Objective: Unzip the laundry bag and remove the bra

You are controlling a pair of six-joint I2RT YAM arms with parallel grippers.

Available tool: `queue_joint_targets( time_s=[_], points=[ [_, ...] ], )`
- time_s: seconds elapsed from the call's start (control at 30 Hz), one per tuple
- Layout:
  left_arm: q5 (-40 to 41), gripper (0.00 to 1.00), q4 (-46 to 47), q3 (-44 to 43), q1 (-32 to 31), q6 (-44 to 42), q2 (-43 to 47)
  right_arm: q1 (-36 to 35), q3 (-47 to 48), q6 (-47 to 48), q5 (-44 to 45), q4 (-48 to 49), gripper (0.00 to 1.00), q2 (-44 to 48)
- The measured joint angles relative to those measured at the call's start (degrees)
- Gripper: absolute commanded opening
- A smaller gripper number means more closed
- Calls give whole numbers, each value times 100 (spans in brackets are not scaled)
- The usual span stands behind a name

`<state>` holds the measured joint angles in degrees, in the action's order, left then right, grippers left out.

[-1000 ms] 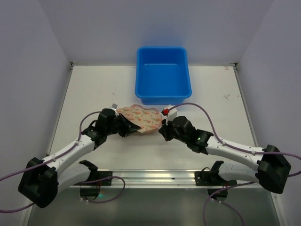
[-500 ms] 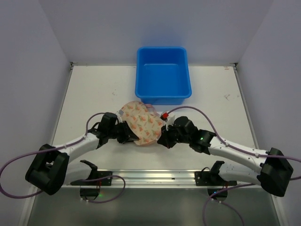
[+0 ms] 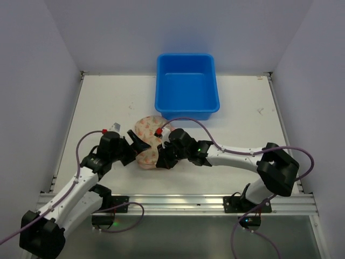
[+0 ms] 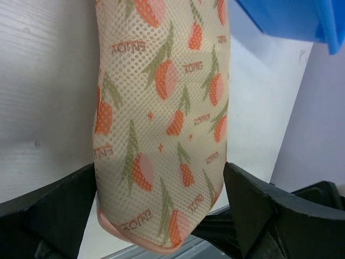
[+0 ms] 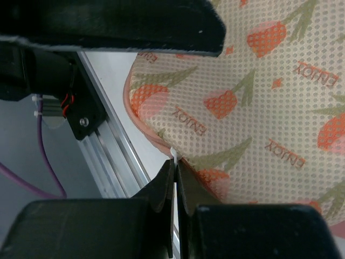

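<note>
Since a moment ago, both my hands and the laundry bag [image 4: 161,108] have been moving toward my left side, and the bag is still lying tilted, its printed face up. My right arm is reaching farther across than before.

My right hand [image 5: 173,183] is pinching its fingers [image 5: 161,189] almost fully together on a thin white tab [image 5: 173,156] just at the pink edging [image 5: 141,121]; I am judging this to be the zip pull. My left hand [image 4: 161,216] is keeping its fingers [image 4: 54,210] wide, one on each side of the bag, and they are not gripping it.

The bag is sitting between my two hands, near the front of the counter [image 3: 108,102]. No white lining is showing along the edging, so I am thinking the zip is not yet open, or hardly. The bra is not showing anywhere; probably it is inside. So nearly everything is waiting: pulling the zip around, then taking the bra out.

The blue tub [image 3: 186,91] is standing behind the bag, apart from it. My own hands are crowding each other, and this may be limiting the pull.
</note>
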<state>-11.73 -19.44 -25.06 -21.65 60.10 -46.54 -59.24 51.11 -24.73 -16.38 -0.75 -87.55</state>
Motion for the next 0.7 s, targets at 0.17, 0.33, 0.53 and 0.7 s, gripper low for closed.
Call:
queue_joint_targets(
  time_s=[0.17, 0.33, 0.53, 0.7],
  points=[
    [136, 100, -232, 229, 28, 472, 684, -13, 297, -85, -26, 81, 0, -376],
    [90, 98, -289, 557, 26, 767, 664, -39, 374, -144, -48, 127, 0, -577],
    [120, 42, -275, 621, 28, 857, 474, -39, 387, -140, -61, 127, 0, -619],
    [114, 0, -188, 621, 26, 782, 116, -42, 267, -35, 179, 33, 0, -442]
  ],
)
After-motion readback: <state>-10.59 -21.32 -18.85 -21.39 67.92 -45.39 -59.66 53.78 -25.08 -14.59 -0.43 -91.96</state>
